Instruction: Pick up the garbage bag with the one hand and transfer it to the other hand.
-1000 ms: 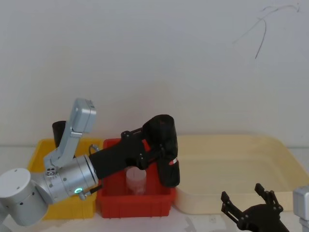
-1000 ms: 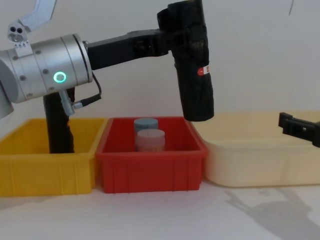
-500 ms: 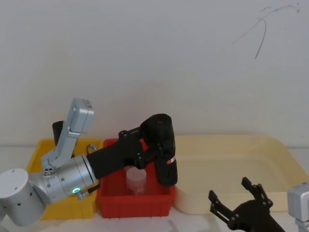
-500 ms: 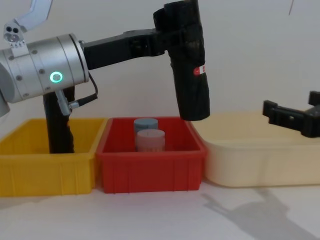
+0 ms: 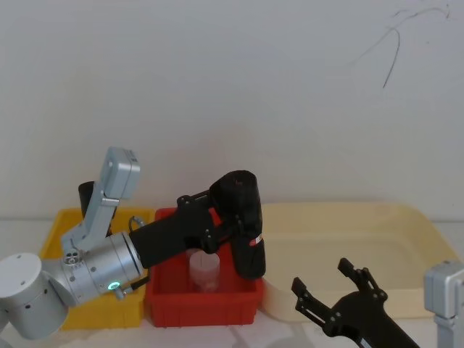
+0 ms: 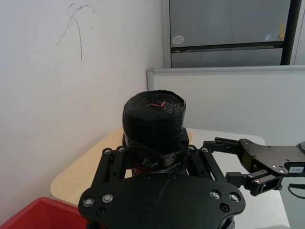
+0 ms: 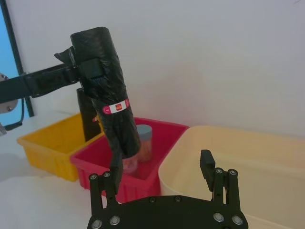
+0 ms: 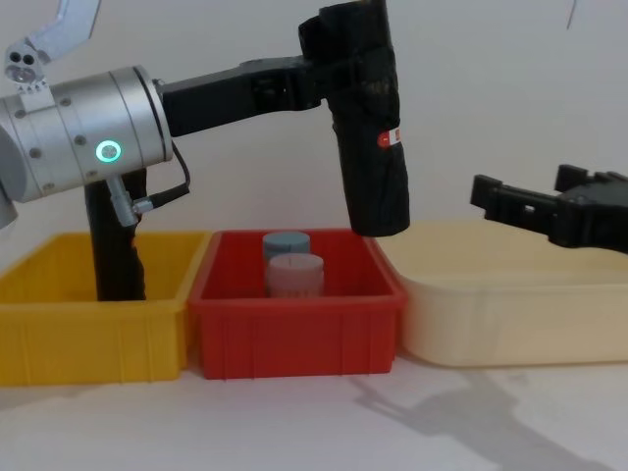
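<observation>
one garbage bag (image 8: 378,186) in left pincer (image 8: 345,80)

Black garbage bag (image 8: 371,167) with a red-and-white label (image 8: 391,138), black left gripper (image 8: 343,78) on a silver wrist (image 8: 69,118) with 1 green light ring (image 8: 108,151), black right gripper (image 8: 522,188), yellow bin (image 8: 88,339), red bin (image 8: 294,339), cream tray (image 8: 510,314), white wall (image 8: 491,78)

The left arm (image 5: 29,297) reaches forward and toward the right from the lower left. Its silver wrist (image 8: 88,147) shows a green light ring, and the left gripper (image 8: 339,74) is held high, its fingers clamped on the upper part of the garbage bag (image 8: 375,167), which hangs nearly upright. The right gripper (image 5: 322,279) comes in lower from the right on a grey wrist (image 5: 444,284), fingers (image 8: 488,189) spread wide and pointing toward the left gripper, near it but not touching.
</observation>
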